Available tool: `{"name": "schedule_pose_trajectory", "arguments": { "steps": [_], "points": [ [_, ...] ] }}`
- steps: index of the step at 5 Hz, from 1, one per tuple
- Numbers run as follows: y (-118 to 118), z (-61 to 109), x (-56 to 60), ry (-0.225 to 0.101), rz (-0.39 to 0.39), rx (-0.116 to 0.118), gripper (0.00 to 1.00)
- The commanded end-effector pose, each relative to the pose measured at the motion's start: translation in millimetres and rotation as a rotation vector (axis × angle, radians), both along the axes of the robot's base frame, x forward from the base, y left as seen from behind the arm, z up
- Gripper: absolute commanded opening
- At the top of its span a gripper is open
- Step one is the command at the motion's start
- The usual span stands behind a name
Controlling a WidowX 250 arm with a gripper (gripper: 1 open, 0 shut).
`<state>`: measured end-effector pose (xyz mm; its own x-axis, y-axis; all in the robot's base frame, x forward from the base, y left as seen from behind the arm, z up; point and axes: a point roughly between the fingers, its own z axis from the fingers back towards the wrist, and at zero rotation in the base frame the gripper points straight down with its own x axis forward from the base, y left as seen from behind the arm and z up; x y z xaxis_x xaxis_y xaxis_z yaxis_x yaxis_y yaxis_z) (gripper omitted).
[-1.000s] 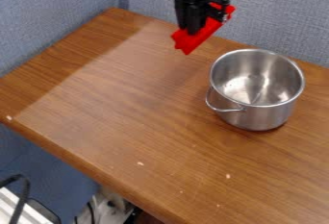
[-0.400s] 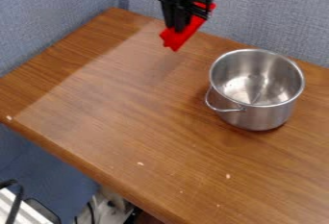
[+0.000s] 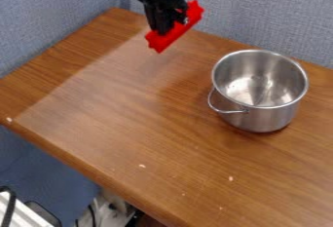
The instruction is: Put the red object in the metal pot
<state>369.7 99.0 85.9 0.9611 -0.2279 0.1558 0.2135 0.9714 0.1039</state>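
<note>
So the gripper (image 3: 162, 24) is coming straight down from the top edge, at about 12 o'clock in the shot, with its black fingers clamped on the red object (image 3: 173, 28). That block hangs tilted, its lower end pointing toward 7 o'clock, just over the far part of the wooden table (image 3: 117, 104); can't tell if it's touching the wood. The metal pot (image 3: 260, 90) sits well apart at roughly 3 o'clock, upright, with nothing inside and its little loop handle facing 8 o'clock. Blue fabric wall (image 3: 53, 7) behind everything.
</note>
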Motion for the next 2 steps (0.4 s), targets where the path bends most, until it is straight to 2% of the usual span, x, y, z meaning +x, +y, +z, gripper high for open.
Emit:
{"name": "schedule_pose_trajectory", "arguments": {
  "steps": [1, 2],
  "points": [
    [19.3, 8.2, 10.0, -0.054, -0.037, 0.031, 0.0],
    [28.2, 3.7, 16.2, -0.048, -0.029, 0.028, 0.0]
  ]
}}
